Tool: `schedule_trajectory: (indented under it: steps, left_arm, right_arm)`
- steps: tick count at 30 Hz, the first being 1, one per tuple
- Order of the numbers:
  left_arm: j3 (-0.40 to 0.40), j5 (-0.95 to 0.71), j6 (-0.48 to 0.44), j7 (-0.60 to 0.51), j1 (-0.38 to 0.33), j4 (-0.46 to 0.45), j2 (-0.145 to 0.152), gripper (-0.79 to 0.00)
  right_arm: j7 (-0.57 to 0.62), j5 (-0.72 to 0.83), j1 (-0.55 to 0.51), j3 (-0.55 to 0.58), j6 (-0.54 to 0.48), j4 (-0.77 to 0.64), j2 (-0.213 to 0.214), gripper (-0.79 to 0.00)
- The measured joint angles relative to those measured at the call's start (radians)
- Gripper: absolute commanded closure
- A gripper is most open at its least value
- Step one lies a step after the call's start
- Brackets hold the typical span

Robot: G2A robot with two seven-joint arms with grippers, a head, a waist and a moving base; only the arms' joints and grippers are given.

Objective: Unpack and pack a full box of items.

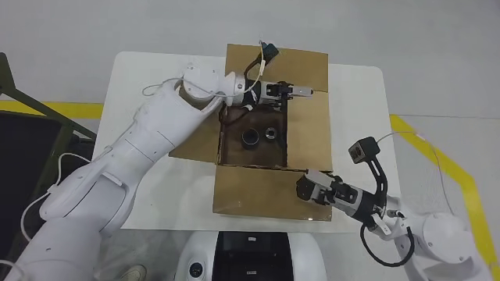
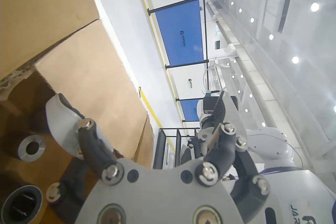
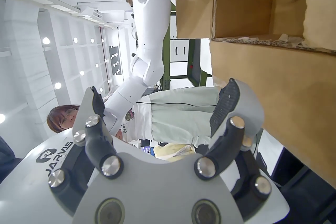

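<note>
- A white table [image 1: 141,86] stood on a pale grey floor marked with yellow tape lines.
- An open cardboard box [image 1: 306,136] sat in the middle of the table, its four flaps folded outward and lying roughly flat.
- Two of the task's items stood upright on the box floor, just beside each other: a black tube [image 1: 250,137] with a hollow dark mouth, and a smaller dark cylinder with a metal ring top [image 1: 270,133].
- The left gripper [image 1: 301,91] hung over the far edge of the box opening, above the two items and not touching them. In the left wrist view its fingers [image 2: 63,114] stood wide apart with nothing between them, the cardboard wall close by one of them.
- The right gripper [image 1: 308,188] was over the near flap of the box, toward its right-hand corner and well apart from the items. The right wrist view showed its jaws spread and empty, one ribbed pad [image 3: 225,104] close to the flap's surface; whether it touched the cardboard I cannot tell.
</note>
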Motion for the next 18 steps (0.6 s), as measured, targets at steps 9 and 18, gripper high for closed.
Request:
schedule_trajectory:
  steps: [9, 18]
  left_arm:
    - [0.055, 0.100, -0.016, 0.069, -0.007, 0.058, -0.043, -0.785]
    - [0.046, 0.047, -0.072, 0.039, -0.017, 0.091, -0.076, -0.785]
  right_arm:
    - [-0.036, -0.058, 0.022, -0.056, 0.022, 0.002, 0.002, -0.785]
    - [-0.085, -0.058, 0.024, -0.074, 0.033, 0.017, 0.003, -0.785]
